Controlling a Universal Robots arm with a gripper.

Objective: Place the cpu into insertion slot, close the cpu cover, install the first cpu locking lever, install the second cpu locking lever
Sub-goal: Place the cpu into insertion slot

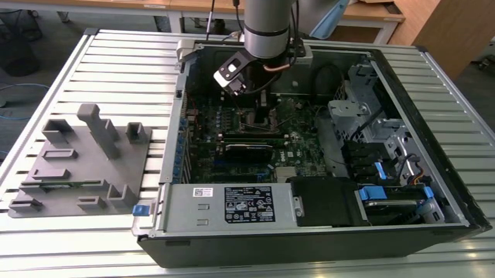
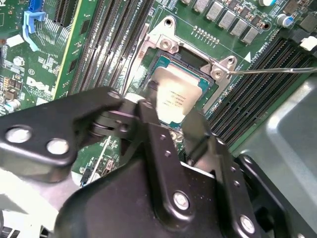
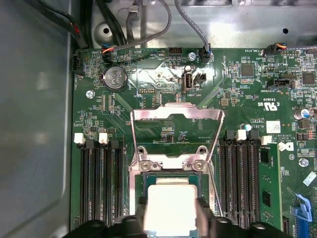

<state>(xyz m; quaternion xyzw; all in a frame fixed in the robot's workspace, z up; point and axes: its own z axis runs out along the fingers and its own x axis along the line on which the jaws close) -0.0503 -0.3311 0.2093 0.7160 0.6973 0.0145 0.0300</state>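
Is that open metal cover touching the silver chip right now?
Apart. In the first wrist view the cover stands flipped open, with its hinge between it and the cpu.

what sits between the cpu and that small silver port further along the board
The cpu cover, swung open with green board showing through its window, lies between the cpu and the silver port, as the first wrist view shows.

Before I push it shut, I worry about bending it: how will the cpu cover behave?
The cpu cover looks like thin sheet metal with a large window, so probably light and somewhat springy. Standing open, hinged beside the insertion slot, it should likely swing rather than slide.
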